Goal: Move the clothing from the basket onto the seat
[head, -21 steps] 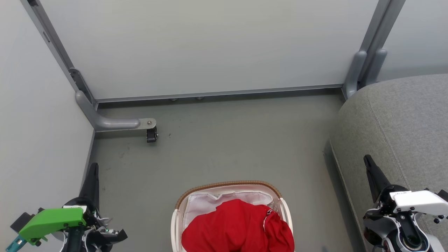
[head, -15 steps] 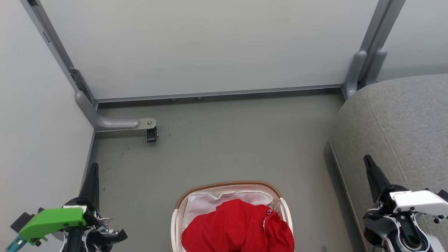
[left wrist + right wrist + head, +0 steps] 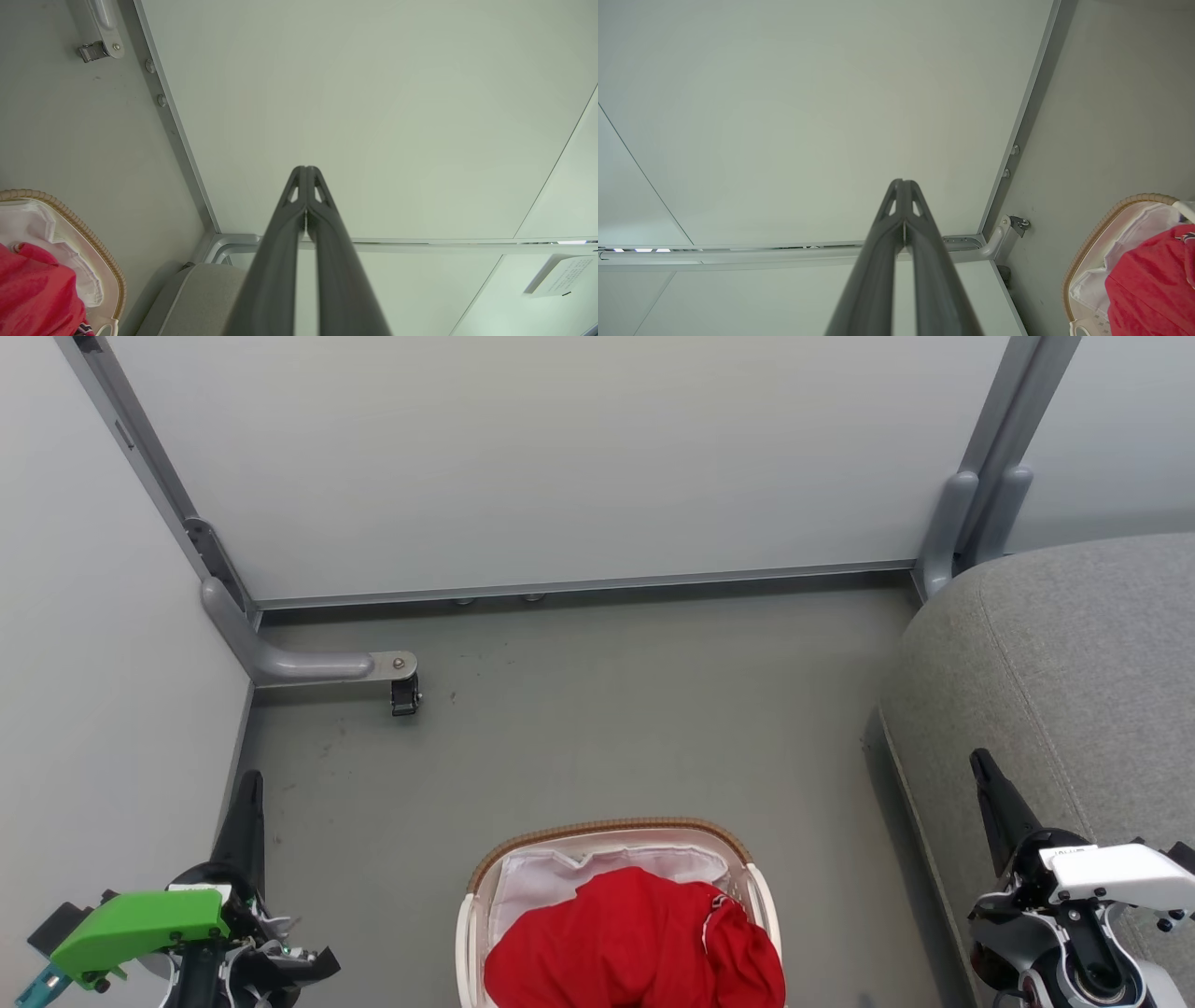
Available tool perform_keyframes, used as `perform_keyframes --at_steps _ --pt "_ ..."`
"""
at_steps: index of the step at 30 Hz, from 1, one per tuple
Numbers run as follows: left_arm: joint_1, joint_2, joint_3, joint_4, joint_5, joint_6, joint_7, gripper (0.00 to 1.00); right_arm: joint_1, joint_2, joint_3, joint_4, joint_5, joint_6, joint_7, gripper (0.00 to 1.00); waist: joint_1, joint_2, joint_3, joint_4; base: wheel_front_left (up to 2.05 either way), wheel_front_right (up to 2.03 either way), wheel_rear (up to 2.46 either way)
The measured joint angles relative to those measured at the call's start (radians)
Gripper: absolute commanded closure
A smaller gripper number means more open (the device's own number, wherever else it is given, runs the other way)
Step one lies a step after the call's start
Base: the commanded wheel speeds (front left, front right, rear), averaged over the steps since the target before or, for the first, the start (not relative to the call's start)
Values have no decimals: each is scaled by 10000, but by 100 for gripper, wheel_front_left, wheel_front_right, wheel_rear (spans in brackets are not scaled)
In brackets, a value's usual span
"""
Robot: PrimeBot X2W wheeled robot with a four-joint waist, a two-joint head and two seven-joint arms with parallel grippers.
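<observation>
Centrally, low in the head view, the oval cream plastic basket [image 3: 607, 826] with its brown woven-look rim stands on the grey floor [image 3: 607, 709]; the bright red soft-fabric clothing [image 3: 635, 943] lies heaped inside it on the white cloth liner [image 3: 541, 882]; the large grey upholstered seat [image 3: 1074, 663] lies right of the basket, apart from it, with no red fabric on its visible part; the left gripper [image 3: 250, 784] hangs left of the basket, the right gripper [image 3: 978, 761] right of it, each with fingers pressed together on nothing; nothing has shifted since the preceding pictures, so the transfer seems unstarted; a reach into the basket probably comes first.
</observation>
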Motion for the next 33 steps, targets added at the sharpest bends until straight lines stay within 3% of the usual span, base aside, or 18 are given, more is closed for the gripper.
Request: perform_keyframes --at_steps 33 --pt "0 0 0 0 0 0 0 100 0 0 0 0 0 0 0 100 0 0 0 0 0 0 0"
